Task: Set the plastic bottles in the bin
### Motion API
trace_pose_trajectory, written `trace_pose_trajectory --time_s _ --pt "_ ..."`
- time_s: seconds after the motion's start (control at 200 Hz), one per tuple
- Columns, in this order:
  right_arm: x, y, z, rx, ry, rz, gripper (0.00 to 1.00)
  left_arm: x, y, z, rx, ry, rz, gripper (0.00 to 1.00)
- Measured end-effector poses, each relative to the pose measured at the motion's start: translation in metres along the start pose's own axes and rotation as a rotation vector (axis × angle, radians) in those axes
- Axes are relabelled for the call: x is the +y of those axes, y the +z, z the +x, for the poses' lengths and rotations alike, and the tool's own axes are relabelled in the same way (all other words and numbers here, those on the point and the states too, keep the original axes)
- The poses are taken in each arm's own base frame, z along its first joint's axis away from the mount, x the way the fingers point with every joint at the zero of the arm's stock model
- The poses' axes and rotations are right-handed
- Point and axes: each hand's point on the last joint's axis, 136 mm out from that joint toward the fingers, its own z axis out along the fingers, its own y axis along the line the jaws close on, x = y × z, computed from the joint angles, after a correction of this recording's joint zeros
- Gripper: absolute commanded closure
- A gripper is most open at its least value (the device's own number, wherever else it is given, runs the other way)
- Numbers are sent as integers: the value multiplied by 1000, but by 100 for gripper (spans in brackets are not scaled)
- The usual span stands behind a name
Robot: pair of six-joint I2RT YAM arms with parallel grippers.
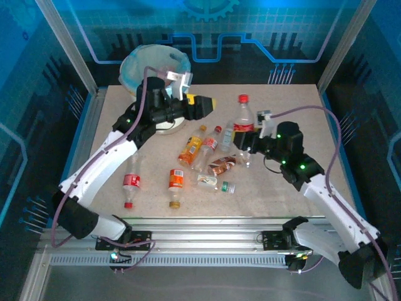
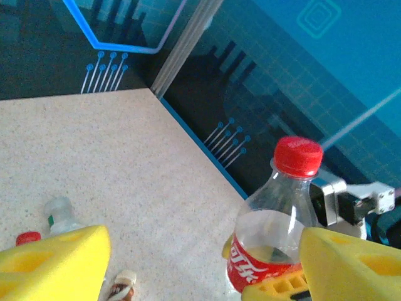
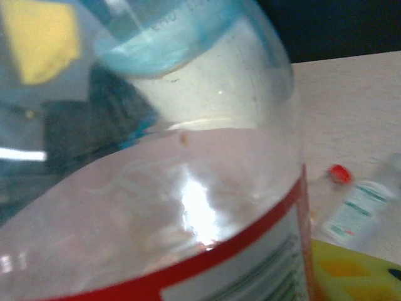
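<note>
Cola bottle (image 3: 188, 188) sits hard against right gripper (image 1: 250, 149), upright, right of mid-table. Cannot tell if jaws clamp it or only flank it. Left gripper (image 1: 202, 105) gapes empty near bin (image 1: 135, 63) at far-left corner.

Risks:
- hold looks low on slick round wall, so bottle may tip or squirt out
- left arm lies across carry path, clash possible
- other bottles (image 1: 194, 150) just beside, easily knocked
</note>
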Motion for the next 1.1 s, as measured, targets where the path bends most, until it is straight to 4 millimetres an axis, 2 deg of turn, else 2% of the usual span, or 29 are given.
trace_pose_trajectory --time_s 0.1,0.21,0.395,0.53,0.69,0.75,0.825,0.915,1.015,1.101 --pt "29 21 -3 37 -72 -91 49 -4 -6 7 -5 22 32 20" --pt "52 41 -9 47 -125 -164 51 -15 -14 4 -34 51 81 23" --pt "73 62 3 67 -160 -242 51 -29 -23 -7 -102 80 130 32" --pt "80 72 8 89 -179 -262 52 -24 -22 -9 -117 72 112 52" --pt "84 74 5 82 -192 -271 50 -14 -23 -13 -141 78 72 76" --pt "83 75 6 84 -191 -266 47 -12 -22 -13 -144 94 61 82" --pt "82 77 6 86 -190 -262 43 -10 -22 -14 -147 98 53 83" --pt "81 77 5 89 -195 -257 29 -8 -22 -14 -153 97 41 85" --pt "81 77 4 89 -213 -240 16 -4 -23 -16 -167 95 14 92" --pt "79 78 0 79 -223 -215 11 1 -24 -16 -170 100 -20 99"
